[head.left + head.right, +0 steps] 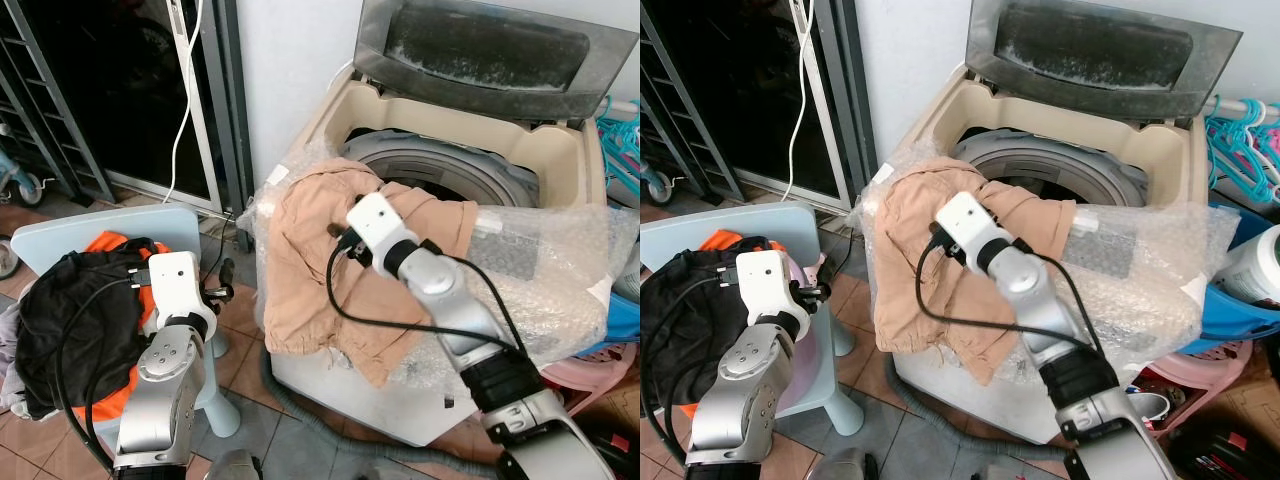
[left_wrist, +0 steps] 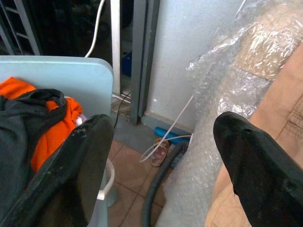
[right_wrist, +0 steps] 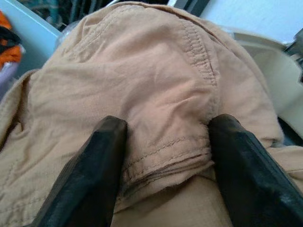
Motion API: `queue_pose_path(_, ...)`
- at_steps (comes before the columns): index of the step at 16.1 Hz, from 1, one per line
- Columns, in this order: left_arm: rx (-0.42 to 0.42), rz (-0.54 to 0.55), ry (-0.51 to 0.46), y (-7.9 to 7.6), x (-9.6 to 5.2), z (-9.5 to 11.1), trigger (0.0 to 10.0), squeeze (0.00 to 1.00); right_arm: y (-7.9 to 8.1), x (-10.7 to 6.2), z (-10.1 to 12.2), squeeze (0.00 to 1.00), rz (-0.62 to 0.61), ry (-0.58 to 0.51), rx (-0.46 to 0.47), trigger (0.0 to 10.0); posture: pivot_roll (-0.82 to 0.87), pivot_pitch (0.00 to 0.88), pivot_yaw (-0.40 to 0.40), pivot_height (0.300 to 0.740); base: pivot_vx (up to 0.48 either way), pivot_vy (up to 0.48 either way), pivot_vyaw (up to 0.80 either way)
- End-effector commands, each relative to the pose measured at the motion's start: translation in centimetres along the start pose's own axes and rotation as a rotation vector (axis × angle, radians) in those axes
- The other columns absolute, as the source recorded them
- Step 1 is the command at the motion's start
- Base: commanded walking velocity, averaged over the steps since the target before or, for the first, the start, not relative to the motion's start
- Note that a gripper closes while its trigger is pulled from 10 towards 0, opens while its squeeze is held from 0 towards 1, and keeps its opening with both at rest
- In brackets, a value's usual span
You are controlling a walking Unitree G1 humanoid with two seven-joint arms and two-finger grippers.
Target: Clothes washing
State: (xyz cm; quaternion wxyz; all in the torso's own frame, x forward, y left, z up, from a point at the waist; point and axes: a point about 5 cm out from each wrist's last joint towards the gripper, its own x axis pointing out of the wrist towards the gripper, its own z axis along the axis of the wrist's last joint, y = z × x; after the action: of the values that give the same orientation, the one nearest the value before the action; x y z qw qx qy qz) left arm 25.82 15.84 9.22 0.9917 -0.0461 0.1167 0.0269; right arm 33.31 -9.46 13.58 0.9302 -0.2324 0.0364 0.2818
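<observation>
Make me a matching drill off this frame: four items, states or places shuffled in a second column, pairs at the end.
Column 1
1. tan garment
2. washer lid
3. black and orange clothes
4. right tool

Column 2
A. propped open, upright at the back
B. piled on the pale blue chair
C. draped over the washing machine front rim, hanging down over bubble wrap
D. fingers spread around a fold of tan cloth

Pairs: 1-C, 2-A, 3-B, 4-D
</observation>
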Motion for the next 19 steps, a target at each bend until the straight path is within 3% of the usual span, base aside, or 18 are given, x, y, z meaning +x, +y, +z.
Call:
queue_pose_path(1, 0.003, -0.003, 0.008, -0.2, 0.2, 0.0, 10.0, 0.00, -1.2, -0.6, -3.3, 0.00, -0.015, 0.164, 0.078, 0.0, -0.02, 0.000, -0.009, 0.740, 0.000, 0.000, 0.00)
queue_pose_path(4, 0.000, 0.001, 0.013, -0.2, 0.2, 0.0, 10.0, 0.00, -6.0, -0.7, -3.3, 0.00, -0.103, 0.202, 0.081, 0.0, -0.03, 0.000, -0.013, 0.740, 0.000, 0.000, 0.00)
queue_pose_path(9, 0.000, 0.003, 0.012, -0.2, 0.3, 0.0, 10.0, 0.00, -10.5, -0.9, -2.2, 0.00, -0.169, 0.218, 0.014, 0.0, -0.02, 0.000, -0.018, 0.740, 0.000, 0.000, 0.00)
queue_pose_path(10, -0.001, 0.007, 0.011, -0.1, 0.2, 0.0, 10.0, 0.00, -12.8, -1.0, -0.3, 0.00, -0.273, 0.150, 0.028, 0.0, -0.02, 0.000, -0.020, 0.740, 0.000, 0.000, 0.00)
queue_pose_path(12, -0.002, 0.013, 0.010, -0.1, 0.2, 0.0, 10.0, 0.00, -18.3, -2.5, 5.2, 0.00, -0.594, -0.098, 0.080, 0.0, -0.02, 0.000, -0.020, 0.740, 0.000, 0.000, 0.00)
queue_pose_path(14, -0.002, 0.015, 0.010, -0.1, 0.1, -0.1, 10.0, 0.00, -21.2, -4.4, 8.2, 0.00, -0.756, -0.239, 0.086, 0.0, -0.02, 0.000, -0.020, 0.740, 0.000, 0.000, 0.00)
queue_pose_path(15, -0.003, 0.015, 0.011, 0.0, 0.1, -0.1, 10.0, 0.00, -21.7, -4.6, 8.2, 0.00, -0.771, -0.222, 0.066, 0.0, -0.02, 0.000, -0.020, 0.740, 0.000, 0.000, 0.00)
queue_pose_path(16, -0.002, 0.014, 0.012, -0.1, 0.1, -0.1, 10.0, 0.00, -21.2, -4.2, 7.4, 0.00, -0.727, -0.184, 0.080, 4.3, -0.02, 0.000, -0.022, 0.740, 0.000, 0.000, 0.00)
queue_pose_path(17, -0.002, 0.014, 0.011, -0.1, 0.1, -0.1, 10.0, 0.00, -19.9, -3.5, 6.2, 0.00, -0.613, -0.173, 0.106, 10.0, -0.02, 0.000, -0.025, 0.740, 0.000, 0.000, 0.00)
queue_pose_path(18, -0.004, 0.017, 0.012, -0.1, 0.1, -0.1, 10.0, 0.00, -18.9, -3.0, 5.6, 1.00, -0.526, -0.179, 0.110, 10.0, -0.02, 0.000, -0.025, 0.740, 0.000, 0.000, 0.00)
queue_pose_path(19, -0.005, 0.019, 0.012, 0.0, 0.0, -0.1, 10.0, 0.00, -18.5, -2.8, 5.3, 1.00, -0.495, -0.182, 0.113, 10.0, -0.02, 0.000, -0.025, 0.740, 0.000, 0.000, 0.00)
